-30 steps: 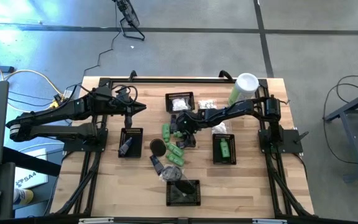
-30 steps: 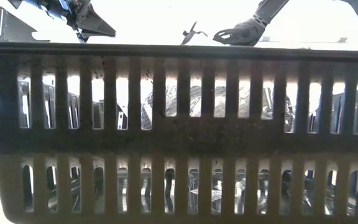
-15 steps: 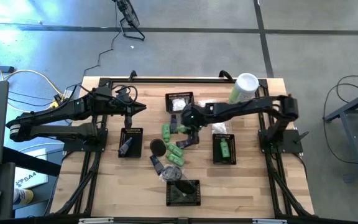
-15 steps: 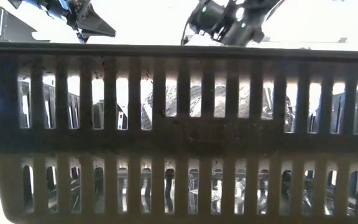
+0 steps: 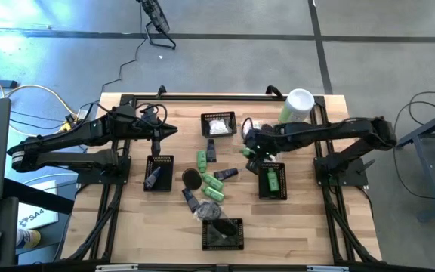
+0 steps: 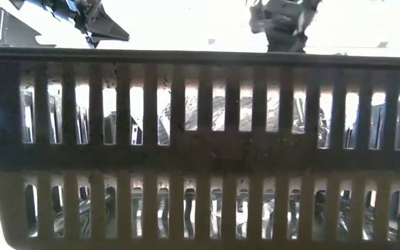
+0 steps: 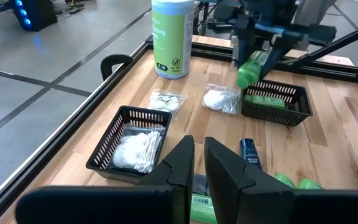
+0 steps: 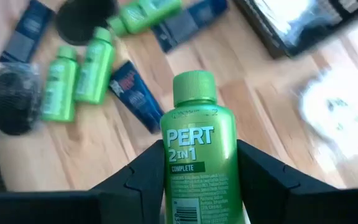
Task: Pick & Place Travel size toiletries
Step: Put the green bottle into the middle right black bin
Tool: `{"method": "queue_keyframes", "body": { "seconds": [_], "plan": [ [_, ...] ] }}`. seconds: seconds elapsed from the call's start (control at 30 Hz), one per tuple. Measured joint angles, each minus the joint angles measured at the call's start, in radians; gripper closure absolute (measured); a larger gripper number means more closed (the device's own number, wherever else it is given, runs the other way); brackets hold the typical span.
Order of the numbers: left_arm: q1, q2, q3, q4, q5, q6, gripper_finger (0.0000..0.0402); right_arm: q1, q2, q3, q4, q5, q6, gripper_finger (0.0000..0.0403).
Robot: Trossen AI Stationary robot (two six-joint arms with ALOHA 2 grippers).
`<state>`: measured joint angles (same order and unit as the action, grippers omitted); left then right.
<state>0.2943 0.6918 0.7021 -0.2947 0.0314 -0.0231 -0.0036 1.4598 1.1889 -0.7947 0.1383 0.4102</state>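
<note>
Near the worktop's middle: loose green bottles (image 5: 211, 185), no longer under the arm. Farther back, right gripper (image 5: 252, 152) pinching a green bottle (image 8: 194, 158), carried toward the right-hand basket (image 5: 272, 180). Left gripper (image 5: 174, 130) pressed together, idle at the back left.

Loose bottles (image 5: 211, 178) mid-table between left basket (image 5: 158, 174) and right basket (image 5: 272, 180).
</note>
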Motion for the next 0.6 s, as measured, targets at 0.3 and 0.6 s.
{"method": "queue_keyframes", "body": {
  "seconds": [0.3, 0.6],
  "plan": [
    [0.0, 0.0, 0.0, 0.0, 0.0, 0.0, 0.0368, 0.132, -0.057, -0.15, 0.007, 0.132, 0.246, 0.0237],
    [0.0, 0.0, 0.0, 0.0, 0.0, 0.0, 0.0368, 0.238, -0.057, -0.334, 0.106, 0.133, 0.515, 0.0241]
  ]
}}
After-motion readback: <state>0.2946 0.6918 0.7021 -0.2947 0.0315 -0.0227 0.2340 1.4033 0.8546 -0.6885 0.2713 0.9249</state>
